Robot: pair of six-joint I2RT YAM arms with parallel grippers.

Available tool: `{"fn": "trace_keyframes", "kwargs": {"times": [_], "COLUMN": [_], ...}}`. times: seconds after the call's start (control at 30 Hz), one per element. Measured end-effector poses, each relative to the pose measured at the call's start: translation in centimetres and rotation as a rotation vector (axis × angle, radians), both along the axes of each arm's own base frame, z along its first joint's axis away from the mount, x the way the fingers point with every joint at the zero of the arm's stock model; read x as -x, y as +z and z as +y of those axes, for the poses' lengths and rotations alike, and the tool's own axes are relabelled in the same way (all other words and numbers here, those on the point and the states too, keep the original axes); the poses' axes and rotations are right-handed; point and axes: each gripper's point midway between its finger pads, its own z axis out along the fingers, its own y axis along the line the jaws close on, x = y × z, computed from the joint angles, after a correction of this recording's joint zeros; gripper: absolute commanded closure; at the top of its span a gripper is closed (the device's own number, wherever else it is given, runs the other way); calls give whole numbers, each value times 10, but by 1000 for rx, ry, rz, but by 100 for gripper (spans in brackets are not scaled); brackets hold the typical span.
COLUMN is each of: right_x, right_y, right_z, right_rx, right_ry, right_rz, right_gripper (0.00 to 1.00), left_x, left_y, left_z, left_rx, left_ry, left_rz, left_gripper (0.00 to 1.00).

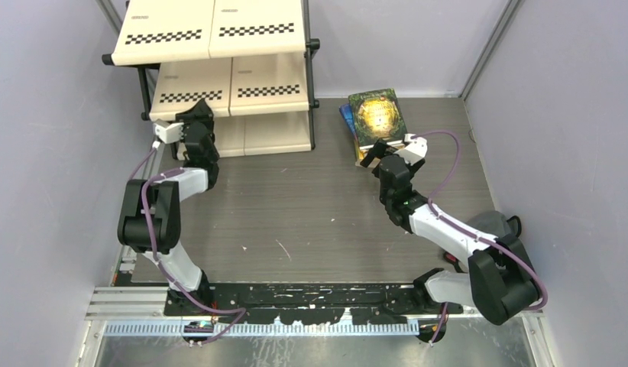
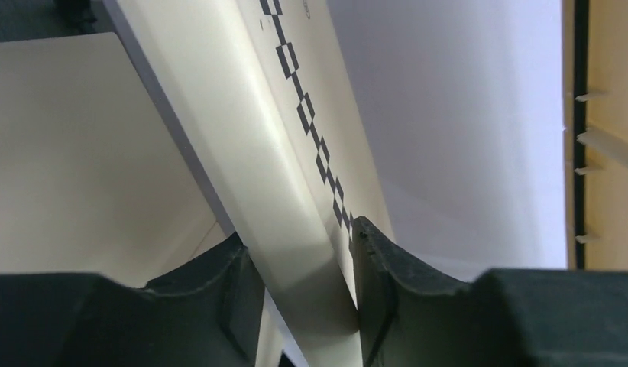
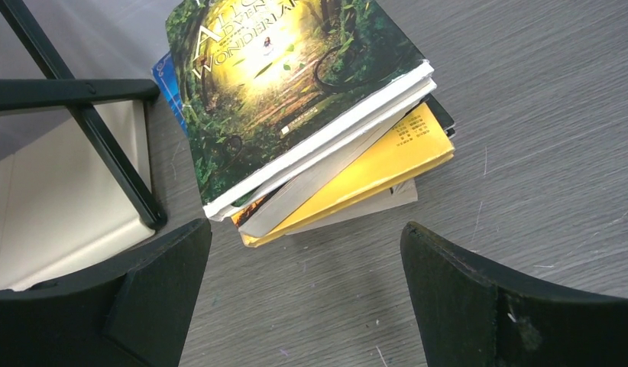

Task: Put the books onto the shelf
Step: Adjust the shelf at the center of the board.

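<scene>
Grey wood-grain table (image 1: pixel 311 222) is lying between pale walls (image 1: pixel 59 153), and both my arms are reaching out over it. At 11 o'clock the shelf (image 1: pixel 219 30) is standing against the back wall. At 1 o'clock the books (image 1: pixel 376 115) are lying in a loose stack on the table, near the shelf's black leg (image 3: pixel 105 145). That leg and the cream bottom panel (image 3: pixel 59 199) are crowding the 9 o'clock side of my right wrist view.

The top book (image 3: pixel 280 69) is showing a green-and-gold cover reading "WONDERLAND"; the letters above that are running off the frame. Beneath it, blue, yellow-orange and pale books are peeking out.

My right gripper (image 3: pixel 307 245) is hovering over the table with its jaws spread wide. The stack is lying at 12 o'clock, just beyond the fingertips and apart from them.

My left gripper (image 2: pixel 299 245) is up at the shelf, well apart from the books. Its jaws are pinching the edge of a cream tier beside the checkered strip (image 2: pixel 315 145).
</scene>
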Motion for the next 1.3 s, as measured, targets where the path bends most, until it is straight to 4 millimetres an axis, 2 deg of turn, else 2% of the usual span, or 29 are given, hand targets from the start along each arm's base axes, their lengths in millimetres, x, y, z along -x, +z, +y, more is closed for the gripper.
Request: {"fn": "trace_keyframes", "kwargs": {"times": [0.2, 0.33, 0.53, 0.63, 0.93, 1.03, 1.17, 1.3], "right_x": [-1, 0, 1, -2, -34, -41, -47, -54], "right_y": [-3, -1, 5, 2, 5, 6, 10, 16], "right_z": [0, 0, 1, 8, 60, 84, 114, 136], "right_rx": [3, 1, -8, -8, -38, -42, -48, -57], "right_ry": [-1, -2, 9, 38, 201, 265, 337, 380], "right_rz": [5, 1, -8, 14, 68, 81, 86, 80], "right_gripper": [3, 3, 10, 21, 63, 69, 70, 73], "left_x": [-1, 5, 35, 49, 71, 76, 82, 87], "left_y": [1, 1, -1, -2, -3, -3, -4, -4], "left_z": [2, 3, 9, 9, 1, -4, -10, -17], "left_rx": [43, 48, 56, 57, 55, 55, 55, 56], "left_ry": [2, 6, 34, 45, 51, 53, 53, 47], "left_rz": [-31, -23, 5, 11, 23, 24, 26, 26], "left_gripper": [76, 82, 82, 82, 81, 80, 80, 80]}}
